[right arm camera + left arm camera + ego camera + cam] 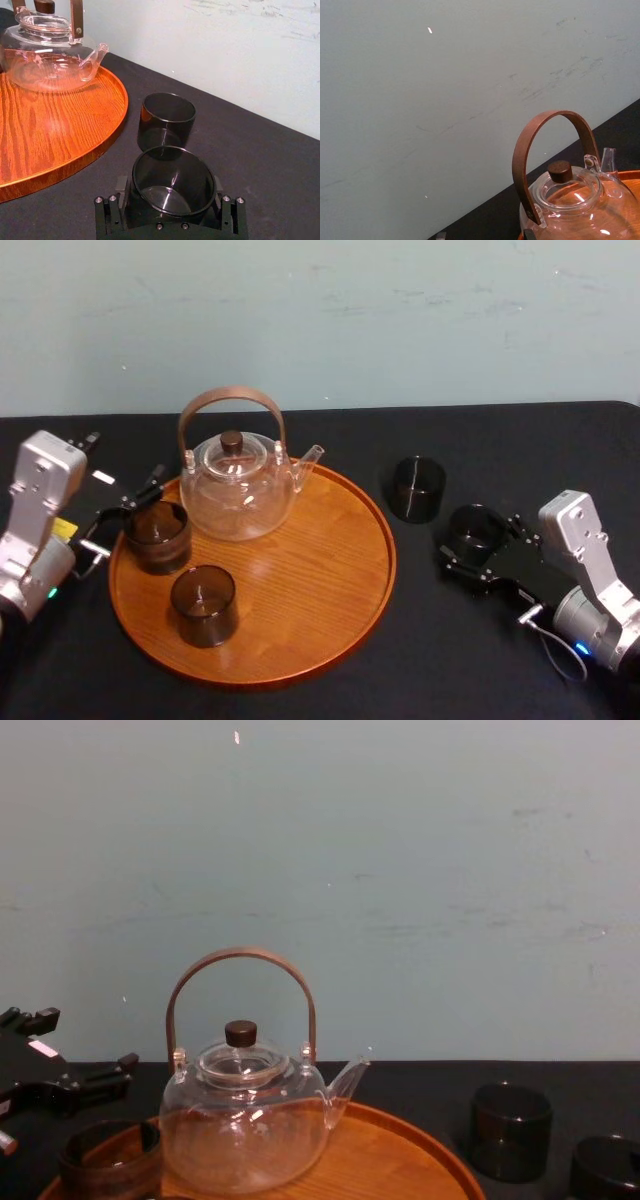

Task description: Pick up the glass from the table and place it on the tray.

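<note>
So, step: the right gripper has the glass seated between its jaws on the counter, right of the tray. Grip, lift and carry come next, I'd say.
Right jaws: open on both sides of the glass wall, not yet clamped on it. Reads as not yet gripped; the glass base looks to be down on the counter.
Left gripper: jaws spread and empty, parked just off the tray's left rim, beside the rim glass.
Neighbour: the second counter glass stands just beyond the one between the jaws, near but apart. Go straight up first; a forward push would likely knock it.
Rim: low raised edge. Clear it fully before moving sideways, or the base could clip the wood.
Tray load: teapot at the back, rim glass at left, front glass front-left.
Drop zone: bare wood on the tray's right half, nearest the right arm and well apart from the teapot spout.
Grip: smooth dark glass, likely slippery. Keep it upright, move slowly, and squeeze no harder than holds it.
Release: set the base flat on the wood, then spread the jaws and retreat to the right.
</note>
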